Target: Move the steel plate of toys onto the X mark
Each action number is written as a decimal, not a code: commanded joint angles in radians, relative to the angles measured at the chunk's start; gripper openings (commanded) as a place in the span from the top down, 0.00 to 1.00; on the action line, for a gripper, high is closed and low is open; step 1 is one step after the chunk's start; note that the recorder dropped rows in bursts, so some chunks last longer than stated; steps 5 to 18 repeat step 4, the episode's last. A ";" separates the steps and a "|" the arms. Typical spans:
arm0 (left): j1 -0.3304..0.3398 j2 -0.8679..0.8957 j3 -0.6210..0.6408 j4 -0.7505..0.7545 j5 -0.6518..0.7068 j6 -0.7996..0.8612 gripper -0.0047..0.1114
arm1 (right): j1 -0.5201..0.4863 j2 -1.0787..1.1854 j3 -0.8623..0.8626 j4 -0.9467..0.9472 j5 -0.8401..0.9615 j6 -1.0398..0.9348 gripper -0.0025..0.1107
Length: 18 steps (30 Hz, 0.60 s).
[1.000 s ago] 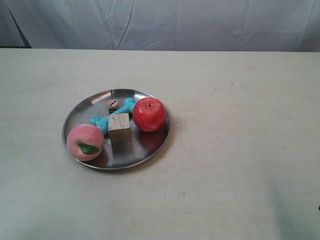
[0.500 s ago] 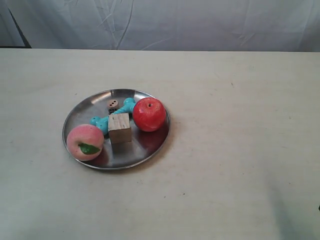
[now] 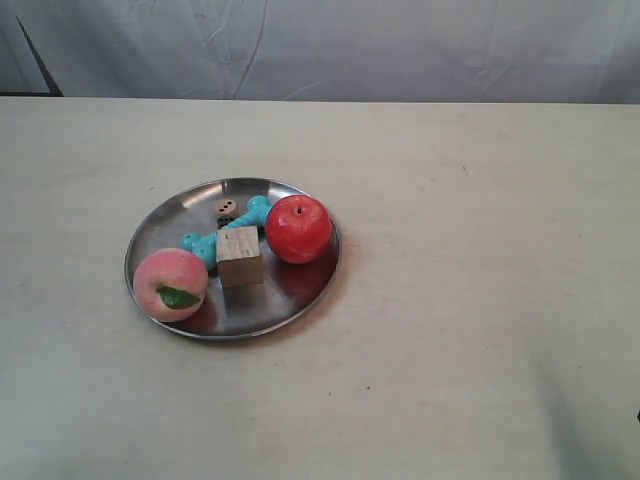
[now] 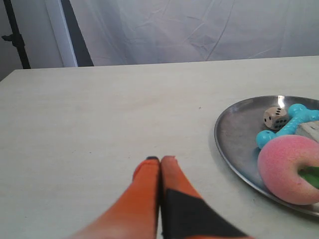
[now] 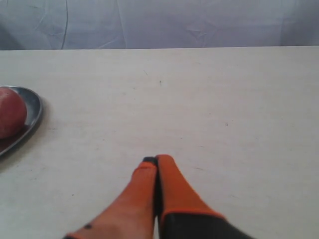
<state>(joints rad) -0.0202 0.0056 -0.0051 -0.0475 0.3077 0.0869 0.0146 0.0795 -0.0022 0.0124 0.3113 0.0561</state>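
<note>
The steel plate [image 3: 165, 225] lies left of the table's middle in the exterior view. It holds a red apple [image 3: 298, 228], a pink peach [image 3: 170, 284], a turquoise bone [image 3: 205, 243], a wooden cube [image 3: 239, 256] and a small die [image 3: 227, 209]. My left gripper [image 4: 160, 159] is shut and empty, high over bare table beside the plate [image 4: 234, 134] and apart from it. My right gripper [image 5: 157, 159] is also shut and empty, well away from the plate's rim [image 5: 34, 112] and the apple [image 5: 10, 112]. A tiny dark mark [image 3: 464, 168] shows on the table, too small to read as the X.
The pale table [image 3: 480, 300] runs back to a white cloth backdrop [image 3: 330, 45]. A dark stand [image 4: 15, 37] rises past the table's far corner in the left wrist view. Neither arm shows in the exterior view.
</note>
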 commanded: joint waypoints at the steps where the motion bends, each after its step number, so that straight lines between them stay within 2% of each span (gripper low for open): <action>1: 0.004 -0.006 0.005 -0.004 -0.013 -0.001 0.96 | -0.004 -0.004 0.002 0.000 -0.009 -0.004 0.97; 18: 0.004 -0.006 0.005 -0.004 -0.013 -0.001 0.96 | -0.004 -0.004 0.002 0.000 -0.009 -0.004 0.97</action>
